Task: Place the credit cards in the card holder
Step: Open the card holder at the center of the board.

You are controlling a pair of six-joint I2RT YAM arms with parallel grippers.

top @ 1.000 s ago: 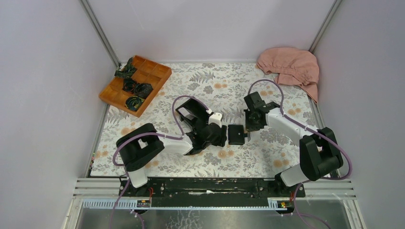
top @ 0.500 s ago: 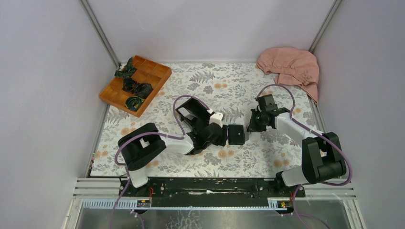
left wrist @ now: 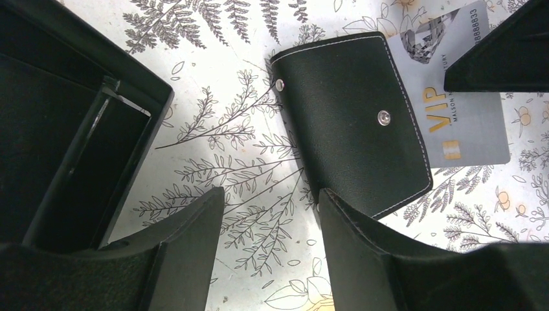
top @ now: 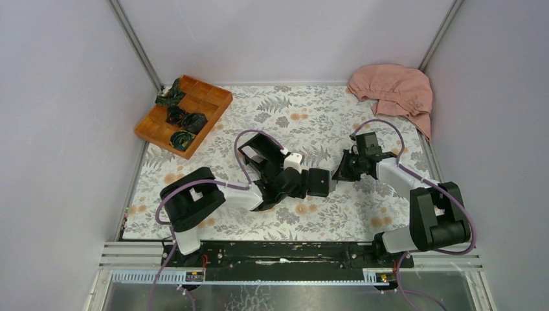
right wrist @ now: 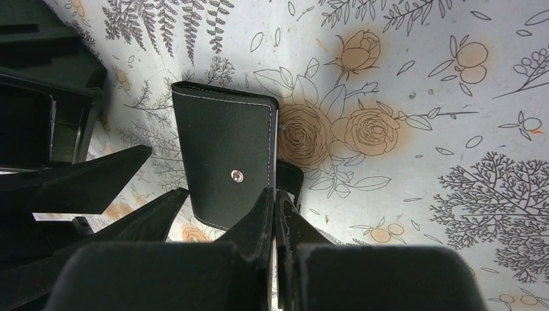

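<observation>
Two arms: both reach to the middle of the worktop (top: pixel 304 116), which is covered in a floral print, and meet at one small black wallet
Card holder: the card holder (left wrist: pixel 353 123) lies flat and folded shut with its snap stud (left wrist: pixel 384 117) facing up, about midway between the left and right edges and somewhat nearer the near edge
Credit card: one pale grey credit card (left wrist: pixel 466 123) with gold VIP lettering shows beside the holder on the right arm's side, one long edge tucked into the holder; it is not all the way in, so the task looks not yet done, and no other card is visible
Left gripper: the left gripper (left wrist: pixel 270 194) has its jaws apart with only printed worktop between them; one finger is just beside the holder's near corner, likely to brace it against sliding, though contact cannot be told
Right gripper: the right gripper (right wrist: pixel 275 194) has its fingers pressed together at the holder's opposite edge, over the card; whether they pinch the card cannot be told
Black box: an open-topped black box (left wrist: pixel 71 136) stands close by on the left arm's side, walling off that direction
Open room: bare worktop lies toward the near and right edges; both grippers crowd the holder
Corners: a wooden tray (top: pixel 217 98) at the far left and a pink cloth (top: pixel 392 91) at the far right, both well apart from the work
</observation>
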